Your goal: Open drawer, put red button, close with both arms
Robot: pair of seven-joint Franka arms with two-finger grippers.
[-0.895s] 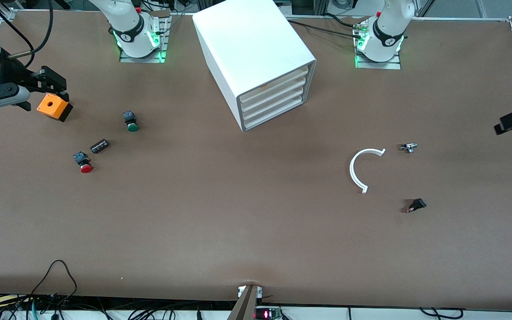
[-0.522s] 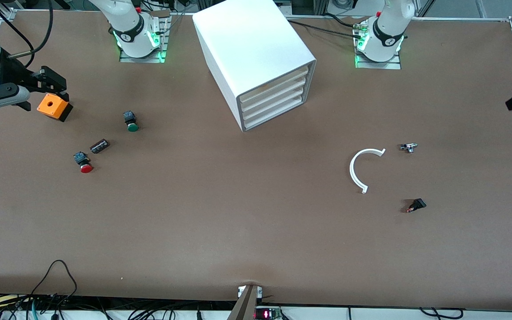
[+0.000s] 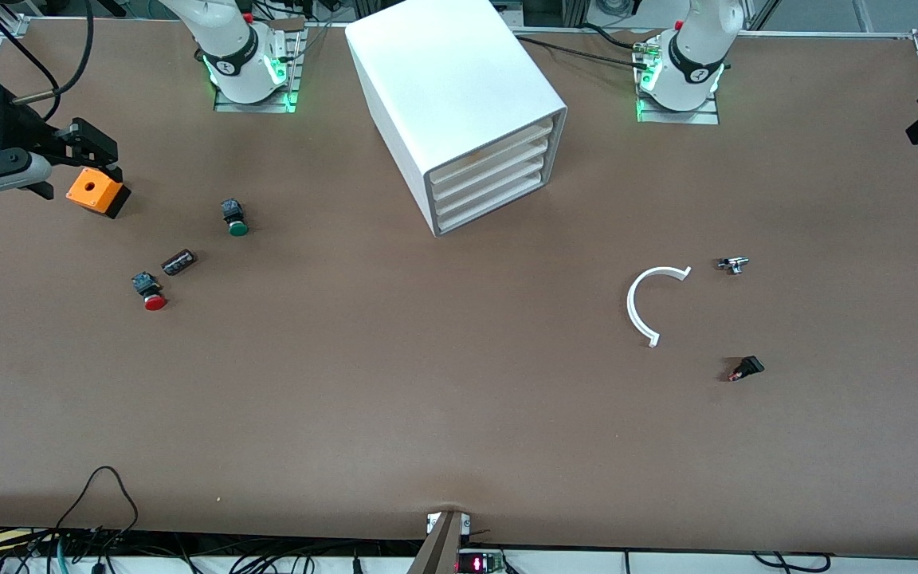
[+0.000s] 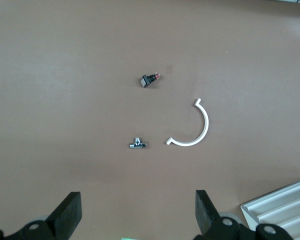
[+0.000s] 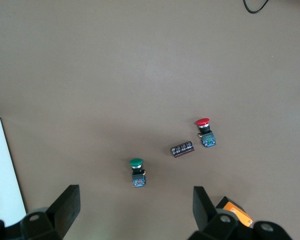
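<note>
Brown matte tabletop is seen under both grippers. The right gripper (image 5: 135, 212) is held wide and empty above the orange cube (image 3: 94, 191); the red button (image 3: 150, 292), glossy cap on a dark square body, lies on its side below and ahead, nearer this arm. The left gripper (image 4: 137, 215), wide and empty, is moving. All drawers, the drawer (image 3: 489, 179) included, are seen shut in the smooth white cabinet (image 3: 451, 88).

A robotics lab, two white arms (image 3: 232, 48) bolted to a brown counter (image 3: 459, 414), green base lights, loose cables (image 3: 100, 510) along its edge, aluminium framing.
</note>
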